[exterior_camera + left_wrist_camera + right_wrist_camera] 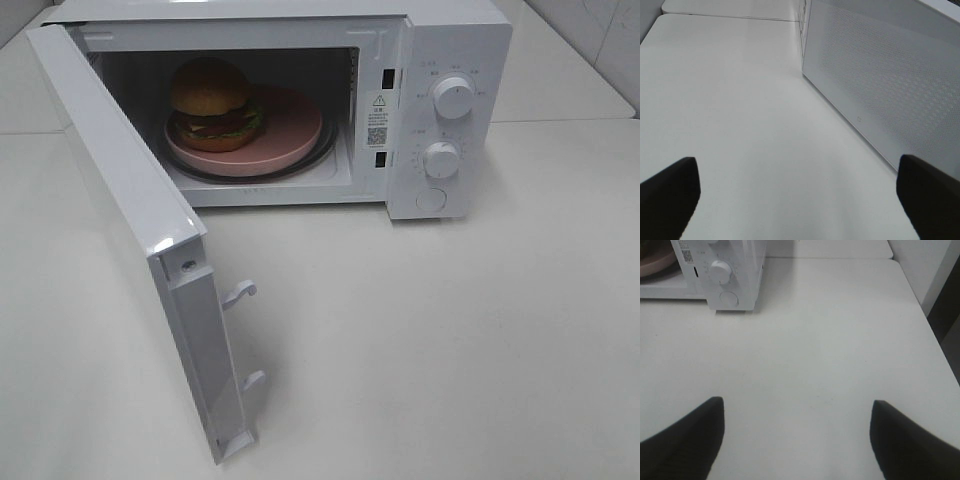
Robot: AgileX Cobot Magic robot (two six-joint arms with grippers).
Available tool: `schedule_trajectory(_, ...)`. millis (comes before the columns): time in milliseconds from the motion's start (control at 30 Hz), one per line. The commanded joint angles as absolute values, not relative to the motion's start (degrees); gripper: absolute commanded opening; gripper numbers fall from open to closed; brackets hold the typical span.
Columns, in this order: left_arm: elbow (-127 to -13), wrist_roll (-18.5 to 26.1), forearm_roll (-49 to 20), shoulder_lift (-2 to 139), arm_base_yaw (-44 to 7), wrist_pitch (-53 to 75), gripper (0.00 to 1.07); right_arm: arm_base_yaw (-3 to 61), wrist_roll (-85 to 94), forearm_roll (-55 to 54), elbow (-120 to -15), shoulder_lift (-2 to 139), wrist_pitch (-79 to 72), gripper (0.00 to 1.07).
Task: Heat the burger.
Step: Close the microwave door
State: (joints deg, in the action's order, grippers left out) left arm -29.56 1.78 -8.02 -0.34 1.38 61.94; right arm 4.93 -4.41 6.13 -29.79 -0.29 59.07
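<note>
The burger (213,103), with a golden-brown bun, lettuce and a dark patty, sits on the left part of a round pink plate (290,135) inside the white microwave (440,60). The microwave door (130,210) stands wide open, swung toward the front left. Neither gripper shows in the exterior high view. My left gripper (797,197) is open and empty over the table, beside the door's perforated outer face (880,80). My right gripper (797,432) is open and empty over the table, well back from the microwave's control panel (722,275).
The control panel has two dials (452,98) (440,158) and a round button (431,198). Two latch hooks (240,293) stick out of the door's edge. The white table (450,340) ends at a wall gap on the right (945,315).
</note>
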Motion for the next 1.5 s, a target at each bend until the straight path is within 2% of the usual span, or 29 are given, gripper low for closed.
schedule_trajectory(33, -29.51, 1.43, -8.19, -0.57, 1.09, 61.13, 1.00, 4.58, -3.67, 5.67, -28.53, -1.95, 55.86, 0.76)
schedule_trajectory(1500, -29.51, 1.43, -8.14, -0.57, 1.09, 61.13, 1.00, 4.58, -2.98, 5.10, -28.02, -1.95, 55.12, 0.76)
